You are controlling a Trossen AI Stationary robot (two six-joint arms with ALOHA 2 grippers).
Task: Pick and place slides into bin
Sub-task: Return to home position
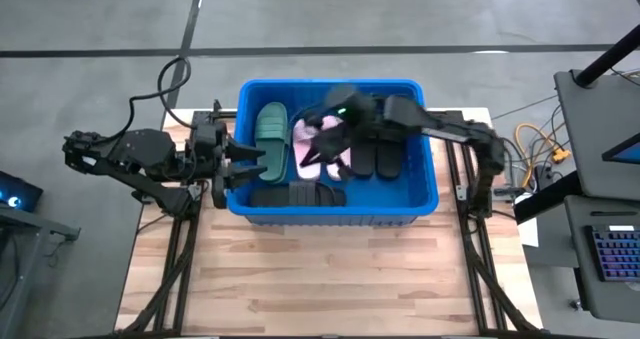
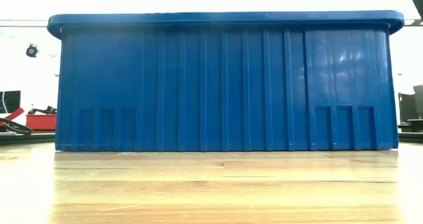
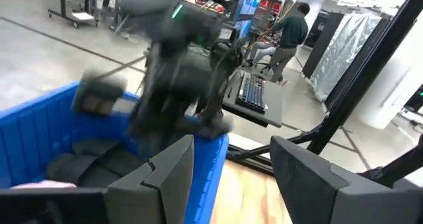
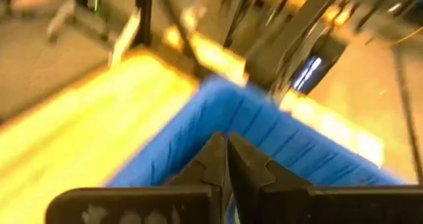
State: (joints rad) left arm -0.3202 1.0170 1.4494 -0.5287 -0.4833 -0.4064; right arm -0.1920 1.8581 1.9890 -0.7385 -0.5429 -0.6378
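Bin (image 1: 330, 82): bright blue crate at the far middle of the wooden table (image 1: 330, 279). From table height I see only its ribbed long wall (image 2: 225, 85), which fills most of that view above the wood (image 2: 211, 184).
Green slide (image 1: 272, 134): inside the bin, toward its left end, lying lengthwise across the short side.
Pink slide (image 1: 303, 131): inside the bin, just beside the green slide and partly covered by the right arm.
Black slides (image 1: 378, 157): two lie side by side in the bin's right half.
Dark slides (image 1: 295, 195): laid along the bin's near long wall. I cannot settle on a count.
Left gripper (image 1: 248, 165): at the bin's left short wall, tips reaching over the rim. The fingers are partly open with nothing between them. Through its own camera (image 3: 231, 178) I look past the blue wall (image 3: 39, 125) at dark slides (image 3: 92, 161) on the bin floor, with the right arm hanging above them.
Right gripper (image 1: 325, 149): over the bin's middle, above the pink slide. In its own camera (image 4: 228, 161) I read the two fingers as pressed together and empty, with a blue bin corner (image 4: 231, 112) beyond them.
Background: a person (image 3: 291, 26) stands well beyond the table, near a desk with a keyboard (image 3: 254, 92).
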